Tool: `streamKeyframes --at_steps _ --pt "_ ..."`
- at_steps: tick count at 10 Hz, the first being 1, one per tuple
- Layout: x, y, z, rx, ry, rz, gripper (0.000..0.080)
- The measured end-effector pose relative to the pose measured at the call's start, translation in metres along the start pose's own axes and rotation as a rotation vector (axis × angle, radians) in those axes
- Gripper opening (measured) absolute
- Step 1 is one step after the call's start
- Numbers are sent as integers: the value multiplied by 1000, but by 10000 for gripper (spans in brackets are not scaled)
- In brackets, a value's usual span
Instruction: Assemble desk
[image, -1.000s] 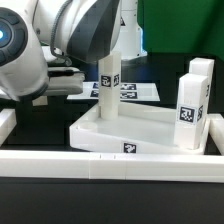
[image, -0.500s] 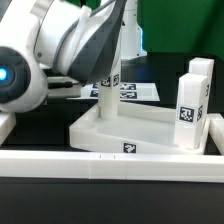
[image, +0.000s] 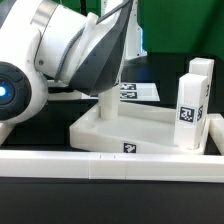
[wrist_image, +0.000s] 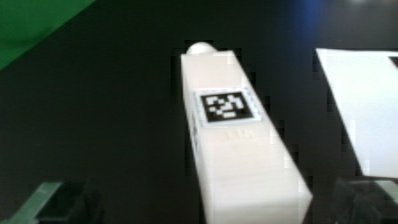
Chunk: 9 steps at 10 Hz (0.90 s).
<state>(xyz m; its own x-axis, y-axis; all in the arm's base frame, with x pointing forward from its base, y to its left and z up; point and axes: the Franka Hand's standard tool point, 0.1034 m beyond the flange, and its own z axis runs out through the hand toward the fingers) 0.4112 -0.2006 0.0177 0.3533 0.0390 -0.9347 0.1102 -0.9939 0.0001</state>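
Black tabletop (image: 30, 205) is carrying the desk tray (image: 150, 128), with three legs (wrist_image: 231, 140) standing upright in corner sockets. Fully spread and empty, the gripper (wrist_image: 214, 203) is straddling another, loose leg, its long axis running straight away between the jaws.

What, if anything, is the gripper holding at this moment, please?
Nothing: the gripper is open, its fingers apart either side of a white leg.

Exterior view: bright, even; arm (image: 60, 60) blurred, close to lens.
Wrist view: dimmer, soft focus; leg (wrist_image: 231, 140) well lit, tag legible; table (wrist_image: 107, 110) dark beside leg.
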Motion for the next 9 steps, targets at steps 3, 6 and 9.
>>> streamKeyframes --at_steps 3,6,9 --pt "3 -3 1 -8 5 -2 467" --pt "4 -4 0 -7 6 -5 147" --pt "-15 -5 -14 9 17 -8 10"
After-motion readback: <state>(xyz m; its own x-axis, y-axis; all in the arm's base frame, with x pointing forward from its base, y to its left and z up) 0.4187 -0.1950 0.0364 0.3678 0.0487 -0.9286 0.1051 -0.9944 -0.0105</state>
